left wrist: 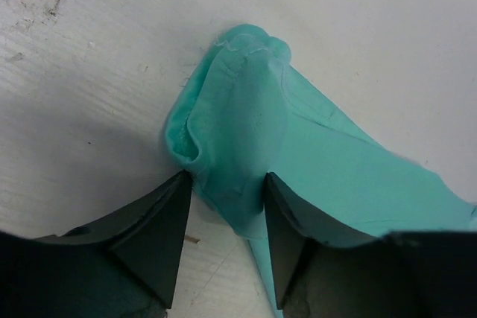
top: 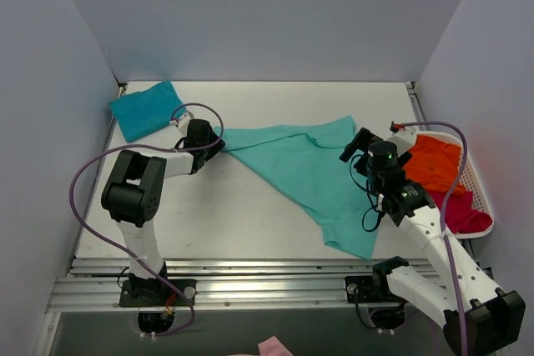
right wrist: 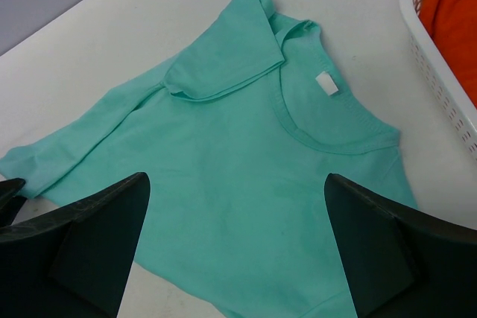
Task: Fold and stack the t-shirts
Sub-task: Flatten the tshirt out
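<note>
You have a white table (top: pixel 250 231) walled on three sides. Across its middle lies the mint-green t-shirt (top: pixel 304 168), the biggest piece of cloth in view. It is spread out loosely, not folded, and runs slantwise from the left arm's fingers down toward the near right edge. In the right wrist view, one sleeve is flipped over onto the chest beside the neckline.

At the table's right edge sits a white basket (top: pixel 482 206). It holds an orange t-shirt (top: pixel 434 162) on the far side and a magenta t-shirt (top: pixel 460 216) on the near side.

In the far left corner you see the teal t-shirt (top: pixel 146 110), folded flat and well apart from the mint-green one.

Your left gripper (left wrist: pixel 227 184) is low at the table, its fingers clamped on a bunched corner of the mint-green t-shirt at its left end.

Your right gripper (right wrist: pixel 237 180) hangs above the shirt's body, between the shirt and the basket in the top view. Its fingers are spread wide and hold nothing.

The small white neck label (right wrist: pixel 326 83) shows just inside the collar.
</note>
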